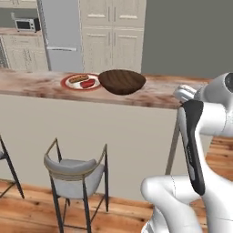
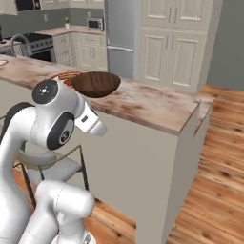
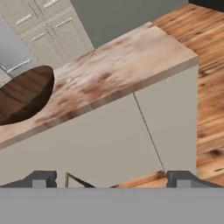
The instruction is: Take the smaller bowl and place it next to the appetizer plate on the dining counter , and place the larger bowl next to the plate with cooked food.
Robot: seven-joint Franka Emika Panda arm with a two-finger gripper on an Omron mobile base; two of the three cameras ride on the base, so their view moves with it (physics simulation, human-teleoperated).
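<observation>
The larger bowl [image 1: 122, 81] [image 2: 96, 84] [image 3: 22, 94], wide and dark brown with wood grain, stands upright on the dining counter [image 1: 36, 85] [image 2: 152, 108] [image 3: 118, 65]. It touches or nearly touches the white, red-rimmed plate with cooked food [image 1: 81, 82] [image 2: 64, 76], which carries sausages. My gripper [image 3: 112, 179] is open and holds nothing. It hangs in front of the counter's beige panel, at or just above the top's height and to the right of the bowl. The smaller bowl is out of view, and the appetizer plate's edge shows at the far left of the counter.
A grey-seated bar stool [image 1: 76, 170] stands at the counter's front, with another stool's legs [image 1: 9, 164] at the left edge. The counter ends at the right over wooden floor [image 2: 217, 162]. Behind it are a fridge [image 1: 59, 36] and cream cabinets [image 2: 171, 38].
</observation>
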